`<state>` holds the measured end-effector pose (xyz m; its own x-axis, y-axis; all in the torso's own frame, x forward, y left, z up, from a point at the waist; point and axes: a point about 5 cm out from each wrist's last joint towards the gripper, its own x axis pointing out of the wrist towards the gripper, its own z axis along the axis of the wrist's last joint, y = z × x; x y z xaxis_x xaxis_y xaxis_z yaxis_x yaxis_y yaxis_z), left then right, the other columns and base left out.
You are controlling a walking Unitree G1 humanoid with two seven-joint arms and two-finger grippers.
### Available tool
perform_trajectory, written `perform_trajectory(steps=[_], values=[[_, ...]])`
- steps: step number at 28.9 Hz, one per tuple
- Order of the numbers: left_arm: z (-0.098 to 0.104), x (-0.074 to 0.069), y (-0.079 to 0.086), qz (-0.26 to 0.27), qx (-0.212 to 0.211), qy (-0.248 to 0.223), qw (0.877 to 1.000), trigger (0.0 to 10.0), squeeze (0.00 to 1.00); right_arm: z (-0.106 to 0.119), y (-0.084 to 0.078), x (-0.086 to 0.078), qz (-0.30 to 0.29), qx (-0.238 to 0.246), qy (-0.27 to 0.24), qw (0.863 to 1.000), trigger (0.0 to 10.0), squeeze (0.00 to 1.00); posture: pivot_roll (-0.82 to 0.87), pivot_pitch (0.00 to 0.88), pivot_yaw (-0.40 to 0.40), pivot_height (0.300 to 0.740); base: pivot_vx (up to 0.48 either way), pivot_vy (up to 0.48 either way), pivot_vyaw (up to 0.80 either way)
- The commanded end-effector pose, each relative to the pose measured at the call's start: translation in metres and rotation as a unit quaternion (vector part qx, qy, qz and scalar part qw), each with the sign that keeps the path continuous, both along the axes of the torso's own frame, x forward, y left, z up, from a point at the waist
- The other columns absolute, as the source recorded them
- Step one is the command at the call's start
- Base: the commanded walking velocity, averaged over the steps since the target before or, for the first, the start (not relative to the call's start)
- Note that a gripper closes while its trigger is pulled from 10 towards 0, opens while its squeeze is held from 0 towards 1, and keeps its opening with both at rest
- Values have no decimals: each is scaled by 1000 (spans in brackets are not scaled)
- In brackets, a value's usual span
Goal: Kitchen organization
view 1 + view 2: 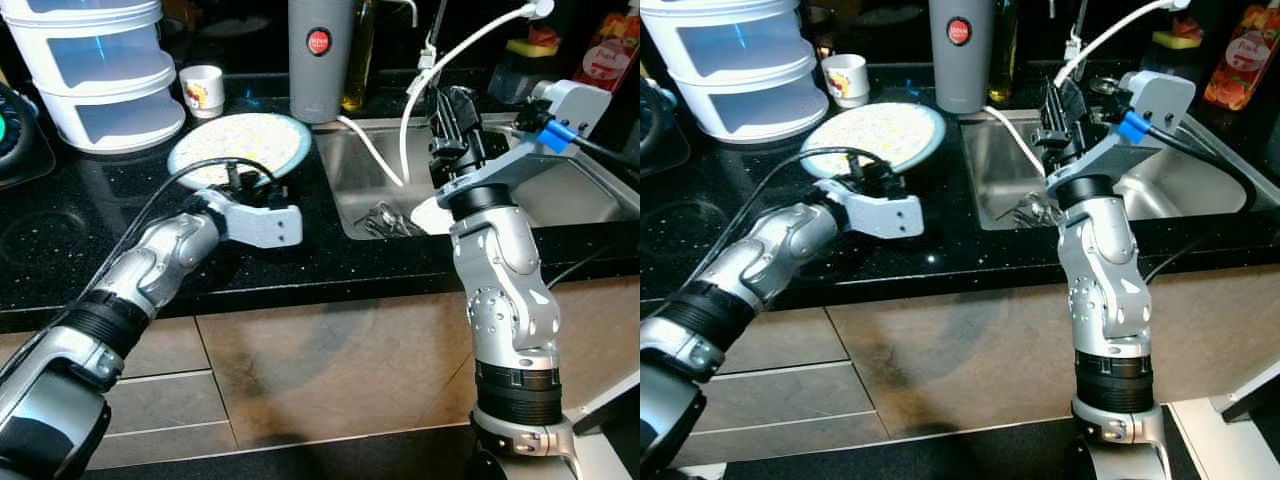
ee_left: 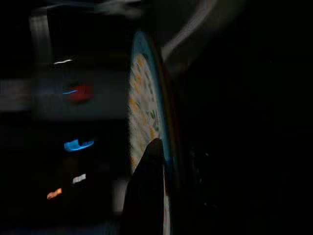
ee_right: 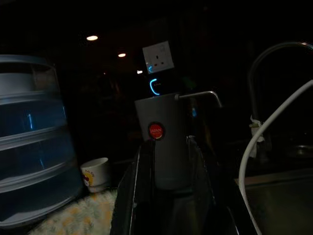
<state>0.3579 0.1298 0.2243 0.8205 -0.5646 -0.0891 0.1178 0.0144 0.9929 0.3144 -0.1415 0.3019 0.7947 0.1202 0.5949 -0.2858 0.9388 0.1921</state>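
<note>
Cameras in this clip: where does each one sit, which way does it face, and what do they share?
Left eye, right eye: on the head, looking down at the counter and sink; both silver arms show.
Left wrist: along the left gripper, facing the patterned plate.
Right wrist: along the right gripper, facing the grey canister.
Shared: plate, canister and white cup.

I am looking along my left gripper in near darkness, and the picture is blurring. One of my long black fingers (image 2: 146, 196) is rising from the bottom centre of the frame. It is overlapping the edge of a round plate with a pale blue rim and yellow speckled pattern (image 2: 144, 105), seen edge-on through the middle. In the left half, a small red spot (image 2: 79, 93) and a blue glow (image 2: 78, 145) are showing on dim grey shapes.
</note>
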Motion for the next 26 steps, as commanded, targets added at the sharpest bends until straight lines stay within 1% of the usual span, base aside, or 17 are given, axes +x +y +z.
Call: perform_trajectory(steps=[1,2,3,6,7,8,13,14,16,17,19,21,22,23,24,25,26], values=[[-21,-16,11,-6,55,100,993,10000,0,-1,1,1,-1,0,-1,1000,10000,0,47,0,5,740,0,0,0],[-21,-16,11,-6,55,100,993,10000,0,-1,1,1,-1,0,-1,1000,10000,0,47,0,5,740,0,0,0],[-28,-21,23,9,80,126,989,10000,0,0,1,1,-1,0,-1,1000,10000,0,47,0,5,740,0,0,0],[-28,-22,30,26,75,125,989,10000,0,0,0,1,0,1,-1,1000,10000,0,51,0,2,740,0,0,0],[-28,-22,32,31,66,126,989,10000,792,-1,0,1,1,0,0,1000,10000,0,57,0,-2,740,0,0,0],[-28,-22,33,35,49,133,989,10000,1000,-1,0,1,2,0,1,1000,10000,0,61,0,-8,740,0,0,0],[-23,-28,25,16,-2,157,987,10000,1000,-1,2,2,6,-1,1,1000,10000,0,60,0,-12,740,0,0,0],[-11,-38,13,-25,-51,176,983,10000,1000,0,3,3,8,-2,-1,1000,10000,0,60,0,-12,740,0,0,0],[-6,-45,8,-49,-69,190,978,10000,953,1,3,3,8,-2,-1,1000,10000,0,60,0,-12,740,0,0,0],[1,-53,2,-84,-92,205,971,10000,0,1,3,3,8,-2,-1,1000,10000,0,60,0,-12,740,0,0,0],[27,-72,-12,-169,-187,231,940,10000,0,0,2,2,7,-2,0,1000,10000,0,59,0,-12,740,0,0,0],[53,-78,-18,-214,-279,235,906,10000,0,-1,1,2,5,-1,2,1000,10000,0,58,0,-11,740,0,0,0],[63,-74,-19,-212,-320,230,894,10000,0,-1,1,2,5,0,2,1000,10000,0,58,0,-11,740,0,0,0],[63,-74,-19,-212,-320,230,894,10000,0,-1,1,2,5,0,2,1000,10000,0,58,0,-11,740,0,0,0],[75,-39,-8,-103,-425,213,874,10000,0,-2,1,2,6,0,2,1000,10000,0,56,0,-13,740,0,0,0],[75,-39,-8,-103,-425,213,874,10000,0,-2,1,2,6,0,2,1000,10000,0,56,0,-13,740,0,0,0],[74,-9,2,4,-494,215,843,10000,0,-1,1,2,7,0,2,1000,10000,0,53,0,-19,740,0,0,0]])
